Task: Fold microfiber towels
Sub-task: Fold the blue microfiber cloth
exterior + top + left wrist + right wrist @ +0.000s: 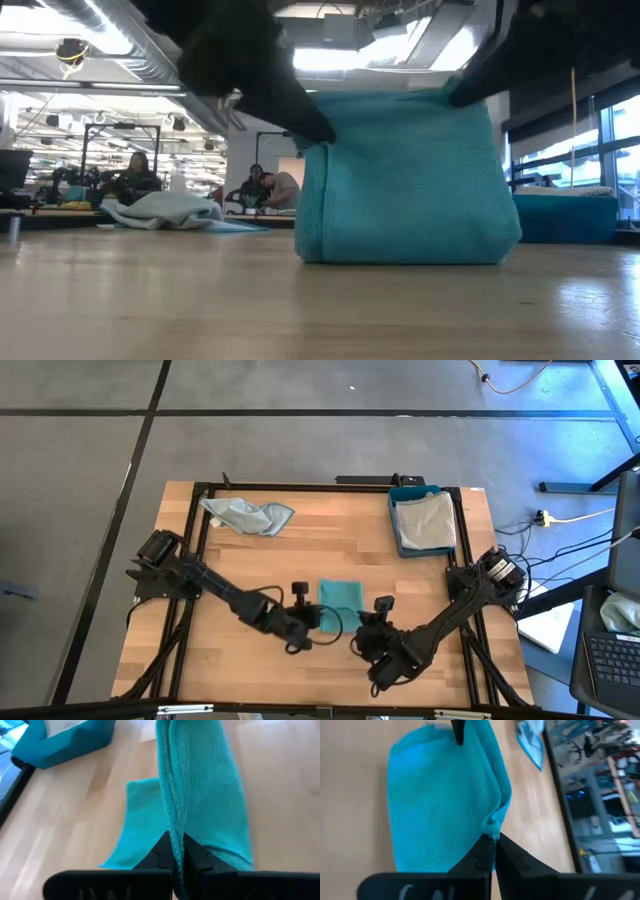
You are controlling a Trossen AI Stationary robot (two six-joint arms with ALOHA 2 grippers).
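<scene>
A teal microfiber towel (pixel 340 598) stands doubled over near the table's middle, its lower fold (pixel 400 255) resting on the wood. My left gripper (pixel 312 616) is shut on its upper left corner and my right gripper (pixel 368 622) on its upper right corner. A crumpled light grey-blue towel (pixel 248 516) lies at the far left. Another grey towel (pixel 424 520) lies in the blue tray (pixel 404 493) at the far right. My left gripper pinches the towel's raised edge (pixel 173 827) between its two fingers, at the upper left corner (pixel 322 140). At least two layers run between the fingertips. It comes slanting down from the near left. The cloth hangs below, its bottom on the table. My right gripper pinches the towel's upper right corner (pixel 495 826) between its two fingertips, where the layers bunch together. It comes slanting down from the near right. The towel hangs from the corner (pixel 462 95) with its lower fold on the table.
The blue tray stands by the far right corner and the crumpled towel by the far left. Bare wood (pixel 250 575) lies around the teal towel and toward the near edge. People sit at benches (pixel 135 180) in the room beyond the table.
</scene>
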